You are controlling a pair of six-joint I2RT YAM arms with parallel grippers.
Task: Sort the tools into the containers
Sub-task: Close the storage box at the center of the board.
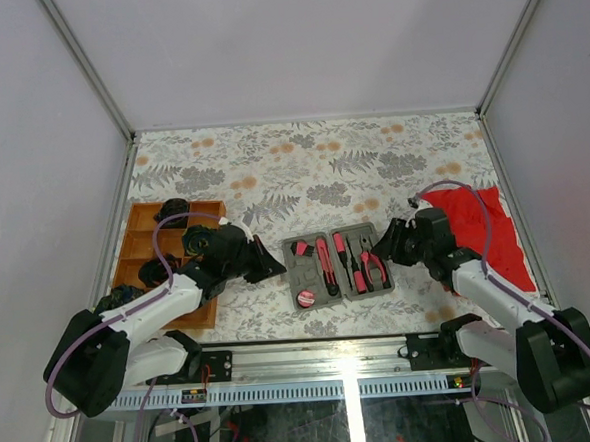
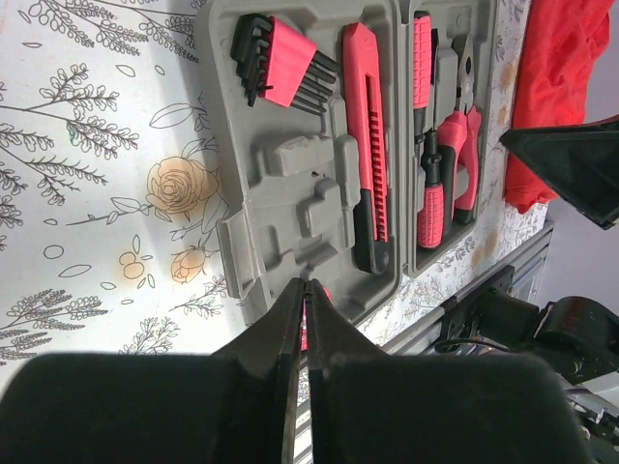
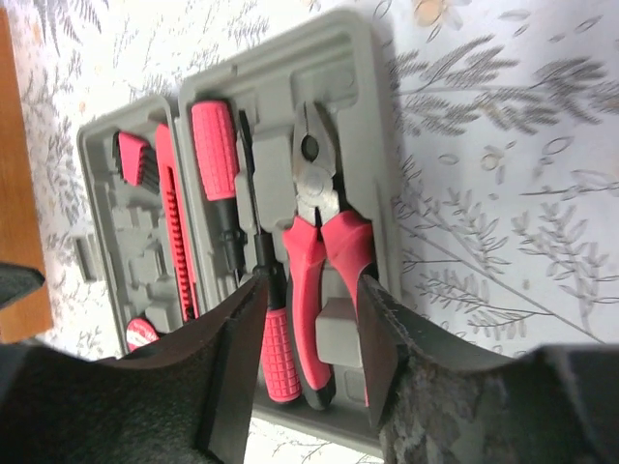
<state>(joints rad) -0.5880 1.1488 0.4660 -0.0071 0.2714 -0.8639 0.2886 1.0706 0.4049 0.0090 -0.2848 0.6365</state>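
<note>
Now right fingers [image 3: 232,367] hanging spread above pliers [image 3: 319,208], which are lying in grey case [image 3: 358,87] mid-table [image 1: 271,162]. Pliers' long axis running straight out from fingers, handles nearest, right arm closer. Left fingers [image 2: 276,329] pressing together, empty, pointing at case's edge.

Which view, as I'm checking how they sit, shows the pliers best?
Right wrist: the pliers fill the middle, head and handles sharp. Left wrist shows them smaller, near the top edge; top view, tiny.

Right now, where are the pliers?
In the top view, the pliers lie in the right half of the grey case, beside a screwdriver, close to the right gripper.
</note>
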